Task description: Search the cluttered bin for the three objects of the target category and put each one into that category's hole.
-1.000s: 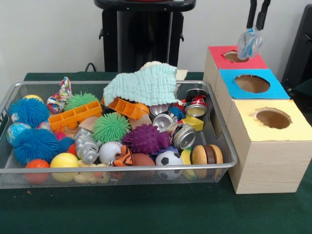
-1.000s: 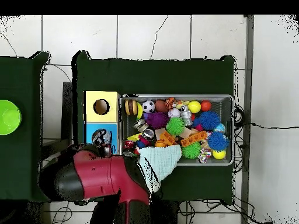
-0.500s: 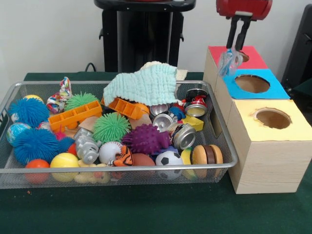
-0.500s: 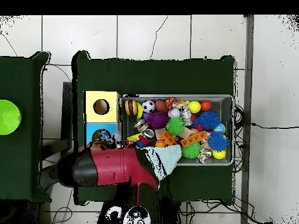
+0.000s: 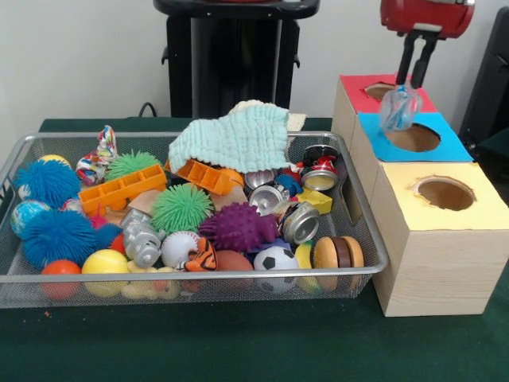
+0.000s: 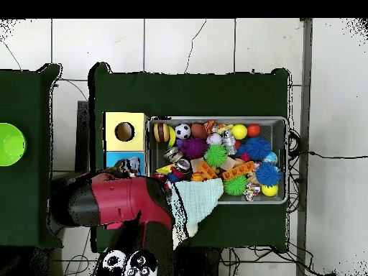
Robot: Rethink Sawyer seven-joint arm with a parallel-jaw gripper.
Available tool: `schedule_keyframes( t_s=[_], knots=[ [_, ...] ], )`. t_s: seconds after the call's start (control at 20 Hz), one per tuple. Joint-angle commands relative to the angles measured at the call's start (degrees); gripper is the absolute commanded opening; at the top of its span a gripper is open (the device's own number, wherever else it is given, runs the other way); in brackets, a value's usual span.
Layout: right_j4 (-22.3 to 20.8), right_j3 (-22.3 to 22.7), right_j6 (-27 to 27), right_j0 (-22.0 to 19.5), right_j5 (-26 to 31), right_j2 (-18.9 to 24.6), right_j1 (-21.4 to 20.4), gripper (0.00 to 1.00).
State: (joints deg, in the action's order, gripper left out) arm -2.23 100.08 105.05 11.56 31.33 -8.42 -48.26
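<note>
The mesh bin (image 5: pixel 374 253) is crowded with balls, cans and blocks, though some bare floor is left at the edges, and its far middle is covered by a pale green cloth (image 5: pixel 232 139). The yellow hole (image 5: pixel 445 192) is left open from above. The blue hole (image 5: pixel 412 137) is partly blocked by the gripper (image 5: pixel 414 79) and the clear bundle (image 5: pixel 398 109) held just above its far edge.

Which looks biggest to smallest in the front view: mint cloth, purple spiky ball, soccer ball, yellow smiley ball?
1. mint cloth, largest though farthest back.
2. purple spiky ball.
3. yellow smiley ball and soccer ball: look alike, both at the near edge, so unranked.
</note>
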Motion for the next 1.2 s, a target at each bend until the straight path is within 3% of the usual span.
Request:
schedule_keyframes(
  t_s=[0.05,0.5,0.85,1.05,1.2],
  knots=[
    [4.01,-4.60,15.54,0.74,7.59,-1.97,1.95,0.00],
    [1.91,-1.47,7.69,-6.17,-4.73,1.04,6.40,0.00],
    [3.75,-1.80,11.14,-3.17,1.76,0.01,4.08,0.00],
    [4.18,-5.18,13.62,0.34,8.49,-2.05,3.48,0.00],
    [4.69,-6.17,14.04,1.18,10.29,-2.90,3.33,0.00]
  ],
)
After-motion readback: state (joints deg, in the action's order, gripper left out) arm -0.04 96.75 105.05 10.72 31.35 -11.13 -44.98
